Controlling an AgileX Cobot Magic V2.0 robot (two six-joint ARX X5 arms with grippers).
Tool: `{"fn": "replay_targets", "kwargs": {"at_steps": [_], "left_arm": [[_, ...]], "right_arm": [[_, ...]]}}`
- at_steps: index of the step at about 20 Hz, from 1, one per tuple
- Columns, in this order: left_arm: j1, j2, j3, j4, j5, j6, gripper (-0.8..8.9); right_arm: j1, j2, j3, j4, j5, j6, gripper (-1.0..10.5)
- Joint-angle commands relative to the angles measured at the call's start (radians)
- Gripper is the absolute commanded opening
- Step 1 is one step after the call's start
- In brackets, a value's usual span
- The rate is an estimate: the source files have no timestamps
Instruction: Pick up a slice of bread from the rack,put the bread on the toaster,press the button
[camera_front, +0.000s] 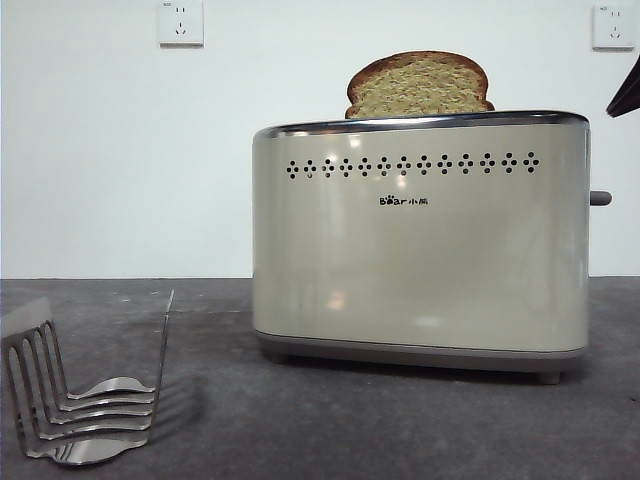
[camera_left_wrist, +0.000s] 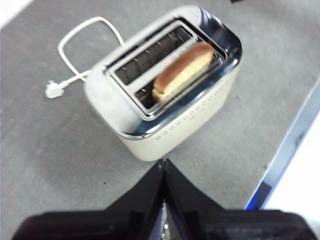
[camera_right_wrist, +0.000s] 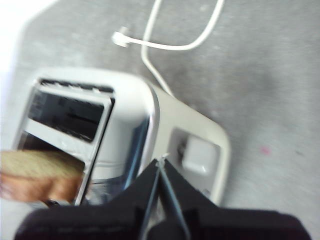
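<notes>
The slice of bread stands upright in a slot of the toaster, its rounded top sticking out above the chrome rim. From above, the slice of bread fills the slot on the dotted side. The rack stands empty at the front left. The button sticks out of the toaster's right end. My right gripper is shut with nothing in it, hovering above that end near the button; its black tip shows at the upper right. My left gripper is shut and empty, high over the toaster.
Two white wall sockets sit on the back wall. A white power cord with its plug lies loose on the grey table behind the toaster. The table's edge runs close by in the left wrist view.
</notes>
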Motion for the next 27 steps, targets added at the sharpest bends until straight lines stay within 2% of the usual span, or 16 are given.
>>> {"fn": "replay_targets", "kwargs": {"at_steps": [1, 5, 10, 21, 27], "left_arm": [[0.01, -0.029, -0.008, 0.003, 0.005, -0.022, -0.08], [0.009, -0.08, -0.008, 0.003, 0.006, -0.068, -0.08], [0.009, -0.149, -0.008, 0.003, 0.006, -0.121, -0.08], [0.009, -0.246, -0.008, 0.003, 0.013, -0.145, -0.08], [0.009, -0.29, -0.008, 0.003, 0.012, -0.148, -0.08]], "right_arm": [[-0.013, 0.071, 0.003, 0.019, -0.064, 0.006, -0.1], [-0.013, 0.159, 0.003, 0.018, -0.1, -0.022, -0.1], [-0.012, 0.219, 0.003, 0.016, -0.1, -0.036, -0.1], [-0.012, 0.358, 0.003, 0.003, -0.095, -0.049, -0.1], [-0.012, 0.412, 0.003, -0.037, -0.061, -0.092, -0.1]]}}
